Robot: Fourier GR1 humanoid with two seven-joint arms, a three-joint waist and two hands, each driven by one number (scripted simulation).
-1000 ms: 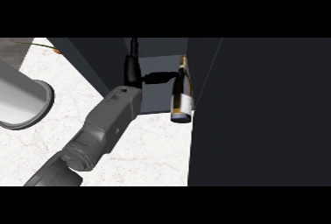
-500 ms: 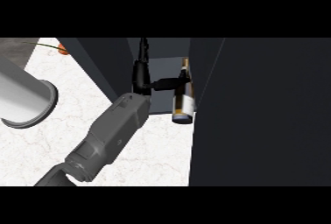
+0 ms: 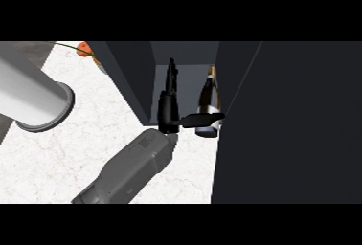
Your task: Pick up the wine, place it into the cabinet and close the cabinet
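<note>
The wine bottle (image 3: pixel 208 98) is dark with a pale label and gold foil at the neck. It is inside the dark cabinet (image 3: pixel 133 79), in the narrow opening near the view's middle. My left hand (image 3: pixel 168 107) is open just left of the bottle, fingers straight and pointing into the opening. Its thumb (image 3: pixel 201 119) sticks out to the right across the bottle's lower end; I cannot tell if it touches. The grey forearm (image 3: pixel 130 170) comes up from the lower left. No right hand shows.
The cabinet's open door (image 3: pixel 297 124) fills the right side as a large dark panel. A big light grey cylinder (image 3: pixel 32 98) lies over the white marble counter (image 3: pixel 78 143) at the left. An orange item (image 3: pixel 84 48) sits at the back left.
The left hand and forearm have moved back and right, drawing out of the cabinet opening beside the bottle. The bottle has stayed in the cabinet.
</note>
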